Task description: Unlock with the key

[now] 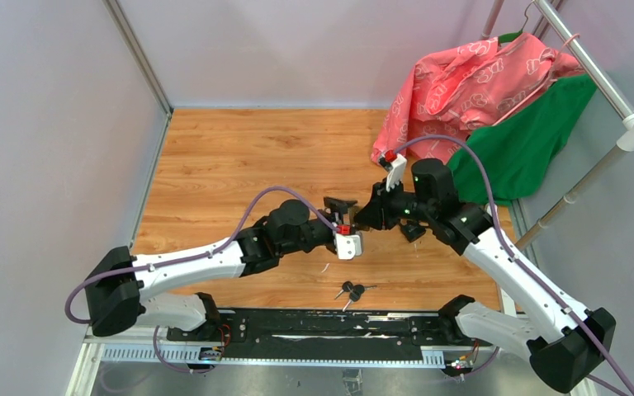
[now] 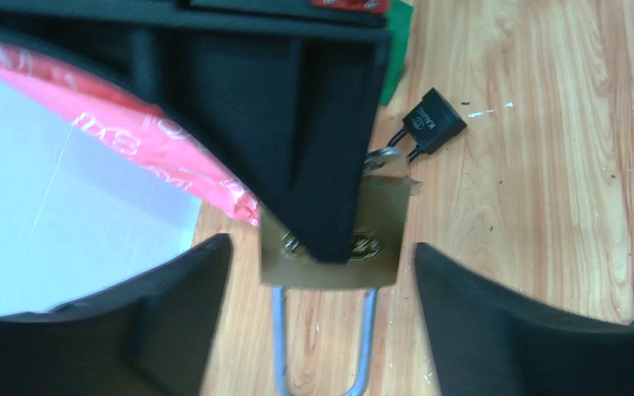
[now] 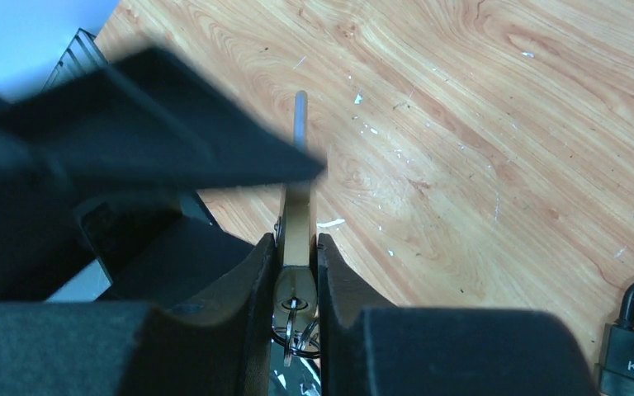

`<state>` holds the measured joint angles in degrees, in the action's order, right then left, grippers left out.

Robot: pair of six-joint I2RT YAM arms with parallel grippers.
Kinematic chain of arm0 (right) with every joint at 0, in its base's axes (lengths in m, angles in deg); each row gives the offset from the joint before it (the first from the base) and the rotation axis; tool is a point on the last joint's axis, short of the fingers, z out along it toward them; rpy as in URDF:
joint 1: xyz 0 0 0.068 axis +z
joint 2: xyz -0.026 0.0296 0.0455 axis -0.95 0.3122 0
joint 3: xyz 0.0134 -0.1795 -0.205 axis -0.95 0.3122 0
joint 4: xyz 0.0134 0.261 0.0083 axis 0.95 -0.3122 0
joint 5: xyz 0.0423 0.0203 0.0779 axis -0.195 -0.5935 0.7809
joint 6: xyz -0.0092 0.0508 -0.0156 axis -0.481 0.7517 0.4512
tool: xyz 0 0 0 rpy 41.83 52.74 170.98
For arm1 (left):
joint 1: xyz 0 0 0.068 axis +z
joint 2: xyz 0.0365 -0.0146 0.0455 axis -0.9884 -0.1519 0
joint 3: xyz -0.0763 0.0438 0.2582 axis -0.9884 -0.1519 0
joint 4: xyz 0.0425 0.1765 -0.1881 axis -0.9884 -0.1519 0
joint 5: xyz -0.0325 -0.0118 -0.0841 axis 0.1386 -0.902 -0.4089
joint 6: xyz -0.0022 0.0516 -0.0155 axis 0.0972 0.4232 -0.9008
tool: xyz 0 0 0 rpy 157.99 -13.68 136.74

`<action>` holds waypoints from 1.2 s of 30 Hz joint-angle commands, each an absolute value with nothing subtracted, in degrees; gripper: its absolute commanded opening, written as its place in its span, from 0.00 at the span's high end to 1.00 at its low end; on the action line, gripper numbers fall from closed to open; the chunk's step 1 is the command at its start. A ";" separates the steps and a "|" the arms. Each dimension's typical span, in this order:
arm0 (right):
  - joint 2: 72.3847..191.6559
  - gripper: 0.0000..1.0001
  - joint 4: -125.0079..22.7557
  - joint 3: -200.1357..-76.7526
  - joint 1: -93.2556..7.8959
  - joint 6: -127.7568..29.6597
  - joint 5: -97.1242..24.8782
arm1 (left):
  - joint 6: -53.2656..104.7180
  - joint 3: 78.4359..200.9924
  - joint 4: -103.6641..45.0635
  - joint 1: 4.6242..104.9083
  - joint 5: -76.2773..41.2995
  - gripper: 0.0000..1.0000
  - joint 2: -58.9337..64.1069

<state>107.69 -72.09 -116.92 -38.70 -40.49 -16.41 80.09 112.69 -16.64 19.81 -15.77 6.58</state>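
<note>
The right tool (image 3: 295,246) pinches the brass padlock (image 2: 380,239), whose shackle (image 2: 278,338) points to the left wrist view's bottom. The left tool (image 2: 322,247) stands wide.

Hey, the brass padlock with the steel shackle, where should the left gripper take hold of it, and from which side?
Probably the narrow side edges of the brass padlock, coming from the steel shackle end. The right gripper pinches its broad faces and the small metal key sits at the far end, leaving the edges free; the open left gripper straddles them.
</note>
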 commanded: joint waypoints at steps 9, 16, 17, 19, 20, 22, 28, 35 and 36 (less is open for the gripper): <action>104.82 1.00 -72.24 -120.52 -38.05 -44.76 -19.48 | 77.51 100.50 -1.07 22.21 -15.36 0.07 19.35; 102.60 1.00 -74.40 -122.81 -38.11 -49.35 -16.93 | 76.22 98.81 -3.50 22.47 -22.65 0.12 21.72; 102.17 1.00 -74.52 -122.96 -38.06 -49.45 -17.17 | 76.25 99.10 -4.55 22.49 -24.32 0.12 22.03; 101.57 1.00 -74.67 -123.46 -38.06 -48.86 -17.22 | 76.18 99.15 -5.07 22.52 -25.59 0.12 21.99; 101.40 1.00 -74.69 -123.76 -38.08 -48.26 -16.74 | 76.27 99.10 -5.04 22.51 -24.76 0.12 21.70; 101.59 1.00 -74.88 -124.08 -38.07 -47.57 -15.08 | 76.47 98.81 -4.00 22.43 -21.86 0.13 20.61; 102.19 1.00 -75.11 -123.90 -38.07 -41.76 -13.05 | 82.83 96.40 4.34 18.61 -9.88 0.15 16.84; 103.35 1.00 -75.12 -123.64 -38.08 -31.40 -11.82 | 86.68 96.91 9.73 16.90 -4.11 0.15 12.21; 103.59 1.00 -75.48 -123.67 -38.06 -30.09 -11.71 | 87.14 96.99 10.45 16.73 -3.08 0.15 11.48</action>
